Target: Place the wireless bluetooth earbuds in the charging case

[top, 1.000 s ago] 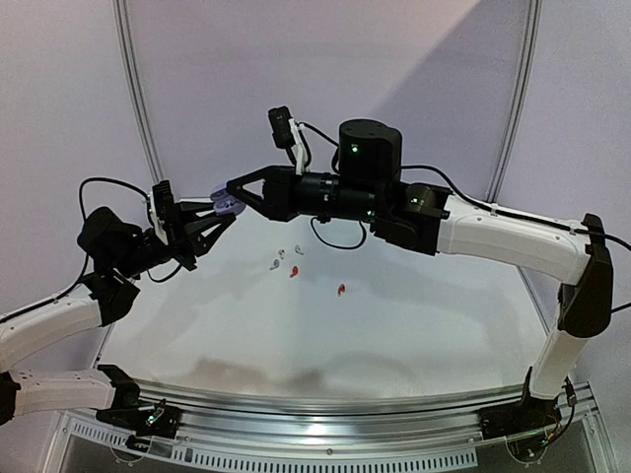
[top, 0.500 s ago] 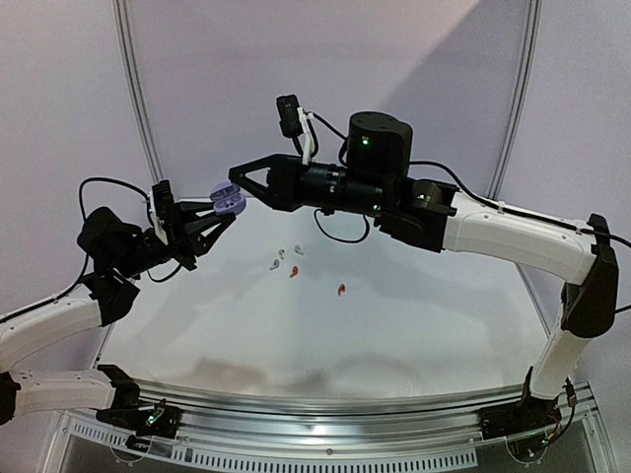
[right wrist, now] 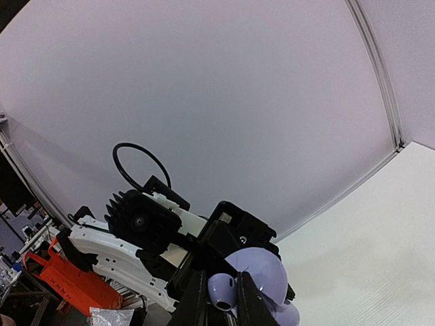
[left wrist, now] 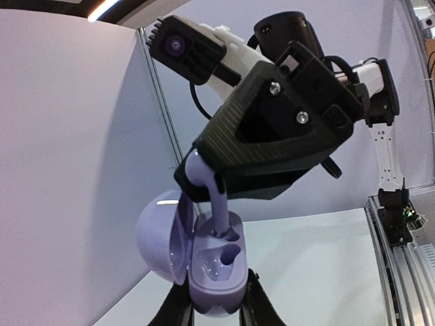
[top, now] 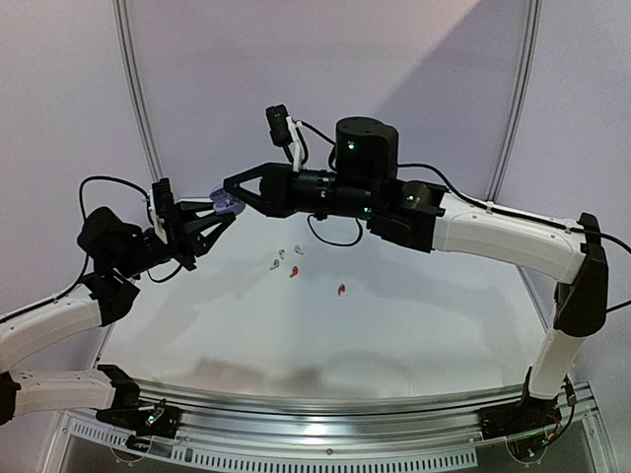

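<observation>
My left gripper [top: 219, 214] is shut on the base of a lilac charging case [top: 226, 204], held in the air over the table's far left. In the left wrist view the case [left wrist: 216, 275] sits between my left gripper's [left wrist: 216, 309] fingers with its lid [left wrist: 160, 234] swung open to the left. My right gripper [left wrist: 198, 178] is shut on a lilac earbud [left wrist: 219, 214] whose stem reaches down into the case's far slot; the near slot is empty. The right wrist view shows that earbud [right wrist: 222, 291] pinched between the fingers, just in front of the lid [right wrist: 262, 272].
Three white earbuds [top: 275, 262] [top: 297, 250] and two red earbuds [top: 294, 272] [top: 340, 289] lie on the white table [top: 394, 335] below and to the right of the grippers. A curved metal rail [top: 345, 404] runs along the near edge.
My right gripper lifted a little with the earbud half a second ago and has come back down to the case. The left arm and the case have stayed put.
</observation>
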{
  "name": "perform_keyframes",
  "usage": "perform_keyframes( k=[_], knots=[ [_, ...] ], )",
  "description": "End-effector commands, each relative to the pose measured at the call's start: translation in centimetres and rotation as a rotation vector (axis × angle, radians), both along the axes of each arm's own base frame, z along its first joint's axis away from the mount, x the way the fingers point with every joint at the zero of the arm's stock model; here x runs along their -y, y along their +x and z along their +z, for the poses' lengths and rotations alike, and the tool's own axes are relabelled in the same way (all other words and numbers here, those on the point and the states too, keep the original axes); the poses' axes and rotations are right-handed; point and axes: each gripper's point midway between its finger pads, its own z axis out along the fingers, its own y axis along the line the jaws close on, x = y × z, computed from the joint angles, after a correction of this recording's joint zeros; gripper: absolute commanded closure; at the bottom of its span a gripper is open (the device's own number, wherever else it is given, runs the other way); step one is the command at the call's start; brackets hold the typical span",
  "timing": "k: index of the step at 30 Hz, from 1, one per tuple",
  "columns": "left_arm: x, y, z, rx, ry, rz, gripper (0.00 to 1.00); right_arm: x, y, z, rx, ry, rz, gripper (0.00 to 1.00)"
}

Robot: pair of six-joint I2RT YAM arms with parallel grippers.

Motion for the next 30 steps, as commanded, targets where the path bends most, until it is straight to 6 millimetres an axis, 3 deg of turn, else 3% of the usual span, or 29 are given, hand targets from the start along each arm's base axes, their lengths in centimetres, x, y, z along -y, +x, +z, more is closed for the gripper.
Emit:
perform_keyframes(
  k=[1,12,23,30],
  knots=[
    [0.2,-0.5,0.4,0.006,-0.009,-0.016,1.00,-0.9,0.3,-1.5,-0.019,-0.046,0.011,1.00],
    [0.2,-0.4,0.6,0.019,-0.010,-0.010,1.00,0.1,0.5,-1.7,-0.001,-0.088,-0.020,1.00],
    [0.3,-0.3,0.1,0.008,0.000,-0.015,1.00,1.2,-0.2,2.1,0.053,-0.009,-0.014,1.00],
    [0.3,-0.3,0.3,0.013,0.000,-0.012,1.00,1.2,-0.2,1.1,0.045,-0.041,-0.019,1.00]
  ],
)
